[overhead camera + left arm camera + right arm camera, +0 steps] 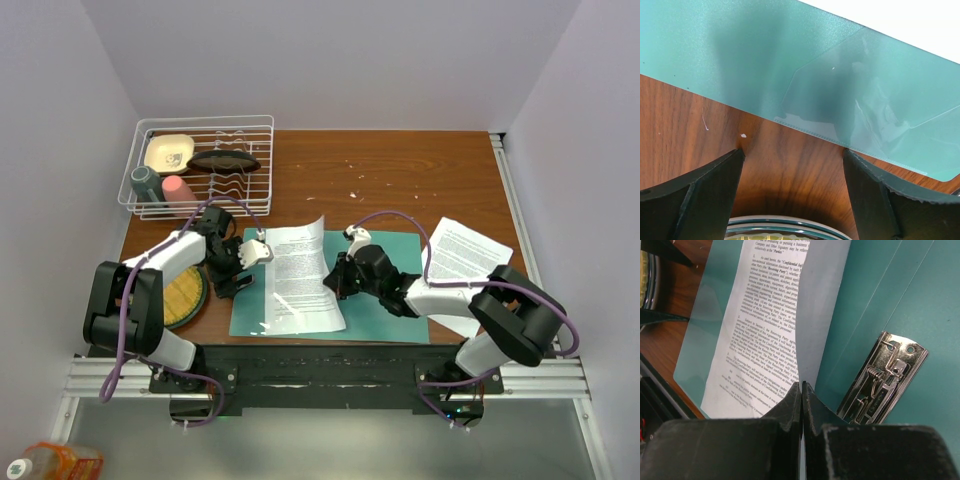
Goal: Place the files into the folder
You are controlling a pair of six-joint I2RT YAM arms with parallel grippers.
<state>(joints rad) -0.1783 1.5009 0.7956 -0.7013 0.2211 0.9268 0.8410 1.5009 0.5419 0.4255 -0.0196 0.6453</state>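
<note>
while the right jaws are pinched fully shut on the right edge of one sheet (300, 275), that edge curls up off the open folder (247, 315); the rest of the sheet lies on the folder's left half. step in hand, as i read it: seating the first file. next move calls for laying that edge flat, clear of the metal clip (884, 379) at the spine, then letting go. left jaws are wide open, holding nothing, over bare worktop (400, 170) just beside the folder's left edge, near a plate (785, 222). second sheet (468, 255) lies right of the folder, its near corner hidden under the right arm (440, 295). can't tell if the first sheet sits inside the clear pocket (855, 100).
</note>
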